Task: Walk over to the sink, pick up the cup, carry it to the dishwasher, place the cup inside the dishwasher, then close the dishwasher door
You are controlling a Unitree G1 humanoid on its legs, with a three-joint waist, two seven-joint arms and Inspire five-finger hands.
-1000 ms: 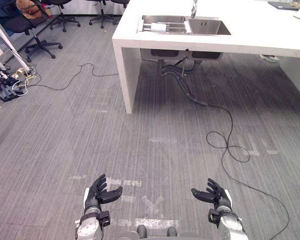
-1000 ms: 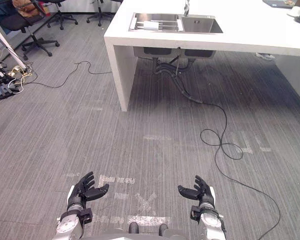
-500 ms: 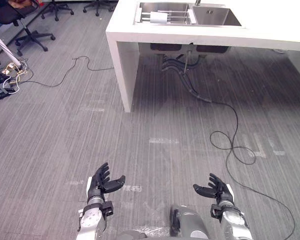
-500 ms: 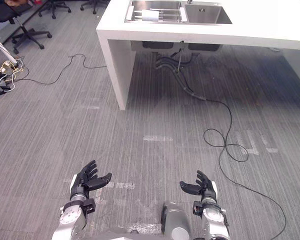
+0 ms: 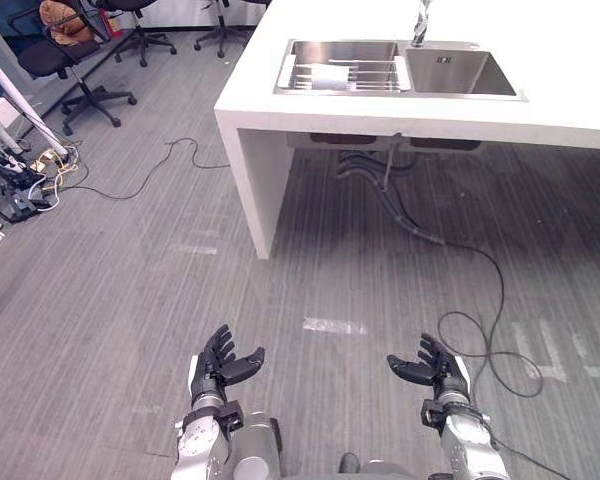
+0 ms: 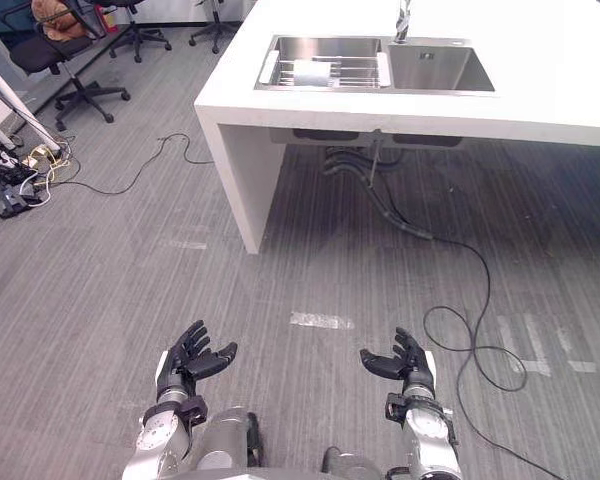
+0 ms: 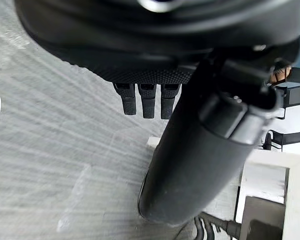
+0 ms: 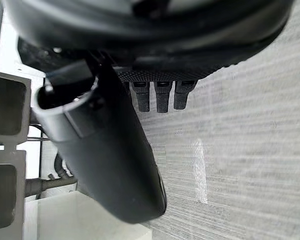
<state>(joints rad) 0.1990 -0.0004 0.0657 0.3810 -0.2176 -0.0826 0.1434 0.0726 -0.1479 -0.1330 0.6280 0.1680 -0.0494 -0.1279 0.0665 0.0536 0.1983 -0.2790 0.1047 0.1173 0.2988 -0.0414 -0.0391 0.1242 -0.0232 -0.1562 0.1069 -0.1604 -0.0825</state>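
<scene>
- Standing well off from the white desk (image 5: 580,95), with grey striped floor (image 5: 130,290) in between.
- Left hand (image 5: 220,366) low at the near left, above the floor: released, fingers spread and nearly straight, thumb out to the side, nothing in it.
- Confirmed in the left wrist view: straight fingers (image 7: 142,102) in a row, thumb across in front, floor past them.
- Right hand (image 5: 432,368) low at the near right, palm turned inward: also released, fingers relaxed, nothing held.
- Same in the right wrist view: fingers (image 8: 162,97) straight, floor behind.
- Cup (image 5: 328,76) well apart from both hands: white, lying on its side on a wire rack (image 5: 370,75) across the left basin of the sink (image 5: 460,72).
- Steel sink with two basins, sunk into the desk top near its left end. Faucet (image 5: 421,20) upright at the far rim, about between the basins.
- Under the sink: grey hoses (image 5: 375,170) running down to the floor.
- White tape marks (image 5: 332,325) on the floor between the hands and the desk.
- Far left: black office chairs (image 5: 80,70), one with a brown bundle (image 5: 60,15) on the seat.
- Nearer on the left: tangle of cables and a power strip (image 5: 25,175) on the floor.
- Any print on the cup or desk too small to tell.
</scene>
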